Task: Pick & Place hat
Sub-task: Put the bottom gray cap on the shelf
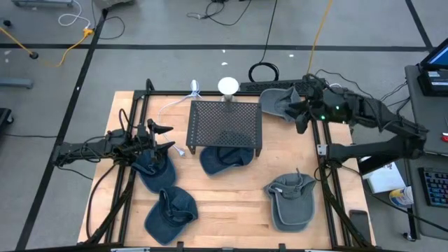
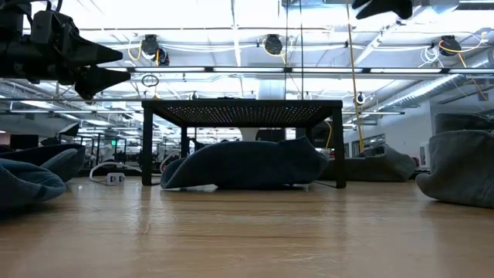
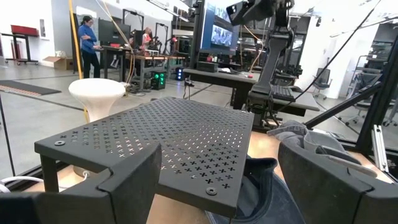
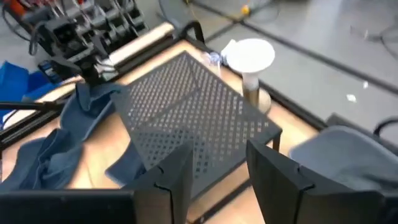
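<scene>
Several hats lie on the wooden table. A blue hat [image 1: 155, 171] rests below my left gripper [image 1: 166, 137], which is open and raised well above the table in the low view [image 2: 104, 66]. A second blue hat [image 1: 170, 213] lies near the near edge. A third blue hat [image 1: 224, 158] sits under the black perforated stand [image 1: 225, 124]. One grey hat [image 1: 290, 199] lies on the right. Another grey hat [image 1: 275, 102] lies at the far right, beside my open right gripper [image 1: 299, 115], whose fingers [image 4: 273, 171] hold nothing.
A white mushroom-shaped hat post [image 1: 228, 87] stands behind the perforated stand at the far edge. A white cable [image 1: 175, 105] trails across the table's far left. Black frame rails [image 1: 129, 119] run along both sides. People stand in the room beyond [image 3: 87, 37].
</scene>
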Robot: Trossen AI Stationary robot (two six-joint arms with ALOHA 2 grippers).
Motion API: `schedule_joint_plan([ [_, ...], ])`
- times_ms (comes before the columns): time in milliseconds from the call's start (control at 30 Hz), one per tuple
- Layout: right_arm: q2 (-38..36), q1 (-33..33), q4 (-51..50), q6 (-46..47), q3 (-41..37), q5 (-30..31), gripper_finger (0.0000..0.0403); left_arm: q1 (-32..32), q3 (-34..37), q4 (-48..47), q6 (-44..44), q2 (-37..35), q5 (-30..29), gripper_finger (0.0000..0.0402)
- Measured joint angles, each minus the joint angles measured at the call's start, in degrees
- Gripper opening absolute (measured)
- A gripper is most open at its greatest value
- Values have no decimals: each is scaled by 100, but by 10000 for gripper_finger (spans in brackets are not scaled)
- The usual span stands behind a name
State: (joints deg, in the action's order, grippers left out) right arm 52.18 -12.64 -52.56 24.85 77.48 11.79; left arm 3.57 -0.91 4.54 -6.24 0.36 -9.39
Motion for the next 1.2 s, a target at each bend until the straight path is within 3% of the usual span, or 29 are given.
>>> schedule_joint_plan([
  [400,1502,0,-2016,363,2026,-10,139,-2,0,0,0,0,14,328],
  [500,1771,-2,-2396,408,2255,-359,139,0,0,0,0,0,13,328],
  [800,2317,2,-3643,178,2340,-1705,139,0,-2,0,0,-1,13,328],
  [1200,2455,92,-3739,944,2275,-2245,139,-2,-2,-2,0,0,11,328],
])
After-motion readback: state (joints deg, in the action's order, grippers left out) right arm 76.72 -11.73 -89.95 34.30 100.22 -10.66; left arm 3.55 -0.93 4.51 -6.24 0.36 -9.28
